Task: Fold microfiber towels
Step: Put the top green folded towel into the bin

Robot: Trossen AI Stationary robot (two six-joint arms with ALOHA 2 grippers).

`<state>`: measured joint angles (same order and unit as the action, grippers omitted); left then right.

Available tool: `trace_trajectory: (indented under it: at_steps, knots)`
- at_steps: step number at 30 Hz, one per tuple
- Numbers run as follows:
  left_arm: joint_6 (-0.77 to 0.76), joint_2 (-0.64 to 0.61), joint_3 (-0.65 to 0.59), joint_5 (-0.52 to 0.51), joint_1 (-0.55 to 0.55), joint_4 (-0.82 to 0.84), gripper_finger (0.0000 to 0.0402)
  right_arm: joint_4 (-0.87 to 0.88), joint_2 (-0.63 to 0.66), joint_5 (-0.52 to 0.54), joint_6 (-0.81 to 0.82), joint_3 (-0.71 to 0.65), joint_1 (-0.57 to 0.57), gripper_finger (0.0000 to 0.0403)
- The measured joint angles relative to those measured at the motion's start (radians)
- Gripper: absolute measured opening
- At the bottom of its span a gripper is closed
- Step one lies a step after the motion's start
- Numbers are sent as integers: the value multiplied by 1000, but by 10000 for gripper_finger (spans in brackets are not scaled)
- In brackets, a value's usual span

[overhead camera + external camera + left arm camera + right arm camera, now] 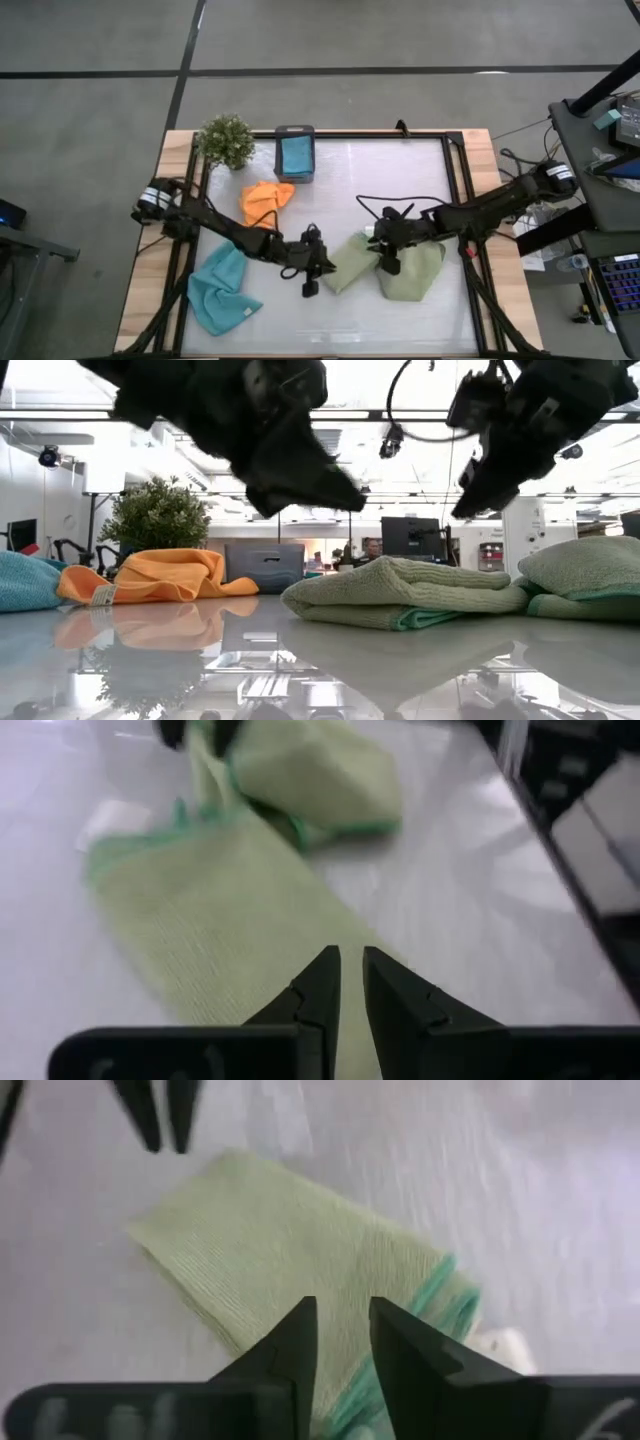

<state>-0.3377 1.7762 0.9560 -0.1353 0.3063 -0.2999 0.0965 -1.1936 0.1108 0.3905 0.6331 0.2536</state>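
The folded green towel [350, 268] is laid flat at the table's near middle. Nothing is held by the left gripper [310, 285], nearly closed, or the right gripper [388, 262], slightly parted above it. A second green towel [412, 272] is kept beside it, likely waiting.

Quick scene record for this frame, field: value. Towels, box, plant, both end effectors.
folded green towel: table centre, between the two end effectors
second green towel: right of it, bunched, touching it
orange towel: crumpled, behind left of centre
blue towel: crumpled, front left
box: back edge, a blue towel inside
plant: back left, beside box
left end effector: above folded towel's left end, fingers nearly shut, holding nothing
right end effector: above folded towel's right end, fingers slightly apart, holding nothing
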Motion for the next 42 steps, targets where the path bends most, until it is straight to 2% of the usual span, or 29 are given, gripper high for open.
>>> trace_trajectory:
  at_steps: [4, 7, 14, 18, 22, 27, 30, 38, 42]
  knots:
    - [-84, -37, 0, 2, -56, 6, 35, -14, 60, 75, -159, 0, 1, 107]
    - [-154, -46, -1, 52, -96, 4, 51, -69, 107, 138, -293, 0, 1, 111]
    - [-369, -1, 1, 198, -153, 6, 142, -137, 269, 152, -524, 0, -13, 112]
    - [-416, 37, 14, 201, -169, 18, 193, -121, 371, 153, -573, 0, -44, 112]
    - [-428, 69, 51, 194, -184, 29, 221, -94, 446, 152, -596, -3, -66, 111]
    - [-461, 121, 131, 170, -204, 195, 226, -76, 487, 151, -609, -34, -68, 106]
    - [-459, 158, 177, 151, -203, 240, 226, -76, 492, 151, -616, -49, -71, 102]
    - [-443, 262, 262, 208, -200, 230, 223, -80, 492, 152, -626, -52, -71, 90]
    - [-444, 286, 287, 227, -200, 226, 193, -79, 493, 152, -627, -52, -71, 86]
